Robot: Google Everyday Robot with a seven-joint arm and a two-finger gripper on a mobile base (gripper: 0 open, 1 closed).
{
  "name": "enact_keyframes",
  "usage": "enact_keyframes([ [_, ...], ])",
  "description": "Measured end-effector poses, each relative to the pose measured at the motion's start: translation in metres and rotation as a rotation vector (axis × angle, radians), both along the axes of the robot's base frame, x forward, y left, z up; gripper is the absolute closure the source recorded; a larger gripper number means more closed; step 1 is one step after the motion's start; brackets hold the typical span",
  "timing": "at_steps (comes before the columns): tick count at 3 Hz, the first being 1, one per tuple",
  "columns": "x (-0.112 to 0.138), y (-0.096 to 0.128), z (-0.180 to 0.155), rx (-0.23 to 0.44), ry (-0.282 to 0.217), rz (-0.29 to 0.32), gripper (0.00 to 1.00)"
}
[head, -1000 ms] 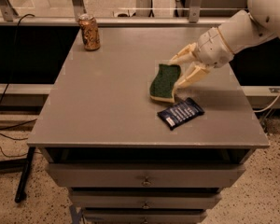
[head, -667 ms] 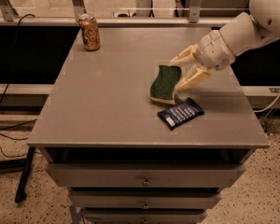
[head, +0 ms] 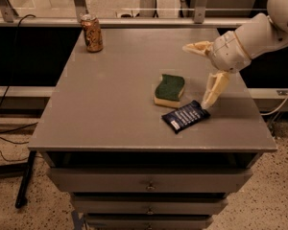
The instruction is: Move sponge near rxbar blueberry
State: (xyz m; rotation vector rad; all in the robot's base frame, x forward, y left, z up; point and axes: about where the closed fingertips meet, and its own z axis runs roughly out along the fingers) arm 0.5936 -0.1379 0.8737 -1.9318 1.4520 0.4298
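The sponge (head: 169, 89), dark green on top with a pale yellow base, lies flat on the grey table (head: 115, 104) right of centre. The rxbar blueberry (head: 186, 116), a dark navy wrapper with white text, lies just in front and to the right of it, a small gap apart. My gripper (head: 196, 74) is open and empty, to the right of the sponge and clear of it. One pale finger (head: 197, 47) points left above the table; the other finger (head: 214, 89) hangs down with its tip by the bar's far right corner.
A brownish drink can (head: 91, 32) stands at the table's far left corner. The table's front edge lies close to the bar. Drawers sit under the tabletop. A railing and cables run behind and to the left.
My gripper has let go of the sponge and drawn back to the right, its fingers spread. The sponge now lies flat on the table beside the bar.
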Motion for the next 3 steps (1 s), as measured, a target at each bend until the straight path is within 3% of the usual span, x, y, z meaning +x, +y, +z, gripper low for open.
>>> enact_keyframes([
  [1, 0.008, -0.046, 0.023, 0.031, -0.026, -0.121, 0.0],
  [2, 0.007, -0.086, 0.068, 0.045, -0.107, -0.245, 0.0],
  [3, 0.007, -0.089, 0.073, 0.047, -0.117, -0.255, 0.0],
])
